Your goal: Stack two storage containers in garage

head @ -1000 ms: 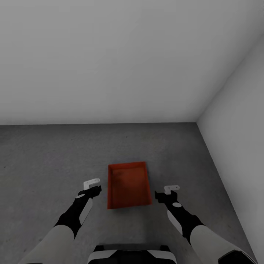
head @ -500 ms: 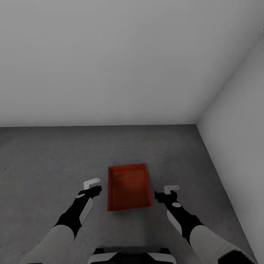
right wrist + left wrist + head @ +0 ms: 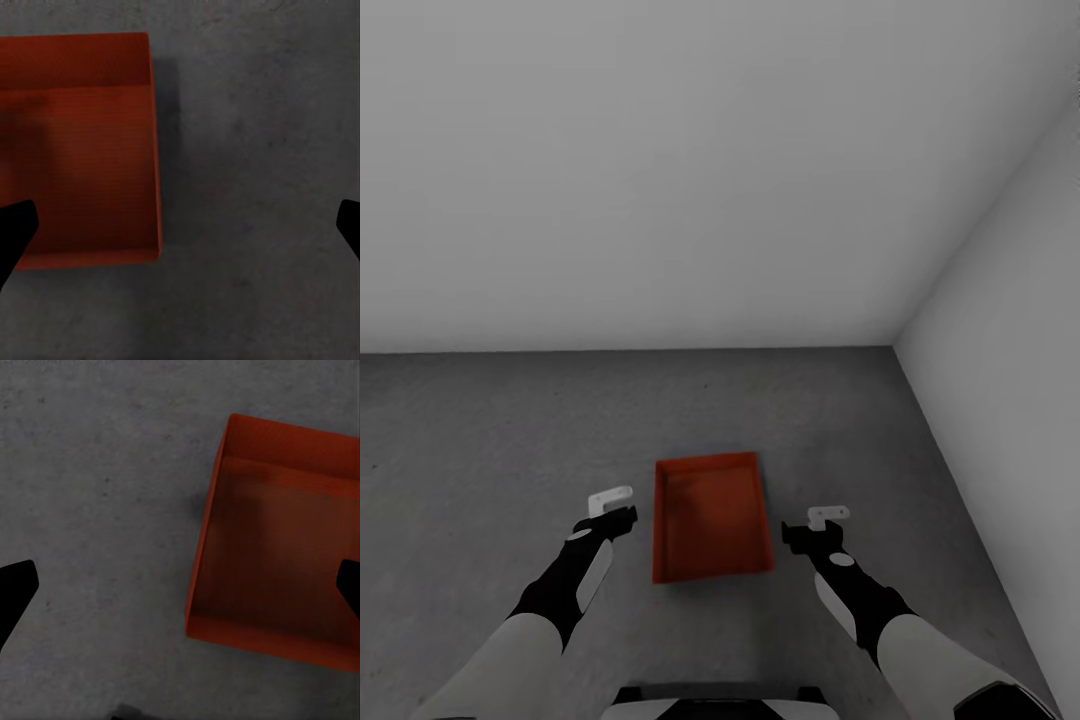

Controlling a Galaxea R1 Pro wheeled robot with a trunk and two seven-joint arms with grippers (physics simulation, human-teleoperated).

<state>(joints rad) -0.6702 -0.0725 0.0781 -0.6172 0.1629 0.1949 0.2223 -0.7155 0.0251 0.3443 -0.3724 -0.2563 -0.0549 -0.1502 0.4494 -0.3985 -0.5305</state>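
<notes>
1. Storage container [image 3: 711, 518]: one orange-red rectangular bin, open side up, inside bare. It sits flat on the floor, straight ahead of the robot, between the two arms. Its long axis runs away from the robot. The left wrist view [image 3: 276, 544] and right wrist view [image 3: 75, 150] both look down into it; smooth walls, flat bottom, a darker shaded patch on the inner base.

2. Floor [image 3: 480, 440]: dark grey, speckled concrete. It surrounds the bin on all sides and meets the walls at a plain seam.

3. Back wall [image 3: 660, 170]: plain white, unmarked, facing the robot beyond the bin.

4. Side wall [image 3: 1010, 350]: plain white, on the robot's right, meeting the back wall in a corner. The bin lies well apart from both walls.

5. Left gripper [image 3: 610, 505]: held above the floor just beside the bin's left long wall, not touching it. In the left wrist view its two dark fingertips [image 3: 15, 589] sit at opposite edges of the picture, so the jaws stand wide apart with nothing between them but floor and bin below.

6. Right gripper [image 3: 822, 522]: held above the floor near the bin's right long wall, clear of it. Its fingertips [image 3: 13, 232] likewise sit at opposite picture edges; jaws wide, holding nothing.

7. Robot arms: black forearms with white upper segments, reaching forward on either side of the bin.
</notes>
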